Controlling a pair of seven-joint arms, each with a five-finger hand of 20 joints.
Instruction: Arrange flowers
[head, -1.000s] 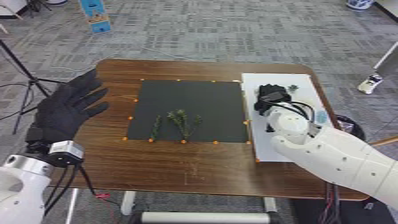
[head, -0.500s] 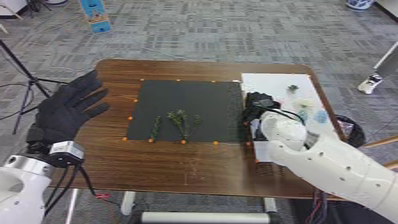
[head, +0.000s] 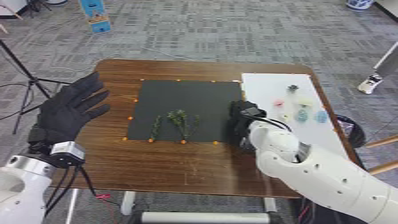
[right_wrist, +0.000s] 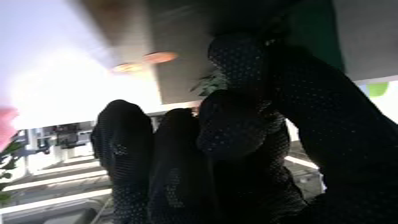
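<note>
The left hand (head: 60, 107) is hanging near the table's (head: 142, 172) left edge, its fingers opening outward, straight and slightly spread. Green sprigs (head: 178, 119) are lying on the black mat (head: 191, 92), between those fingers and the right hand (head: 242, 122) — one narrow sprig (head: 156, 127) is lying on the side nearer the left fingers. The right hand is hovering at the mat's right edge; whether it is gripping anything cannot be told. Leaves (right_wrist: 210, 84) are showing right beside its glove in the wrist view. Farther from the left fingers, past the right hand, a white board (head: 266, 82) is holding a pink flower (head: 278, 102), a pale yellow flower (head: 305, 102), two bluish flowers (head: 302, 115) — and a small dark green plant (head: 293, 88).
</note>
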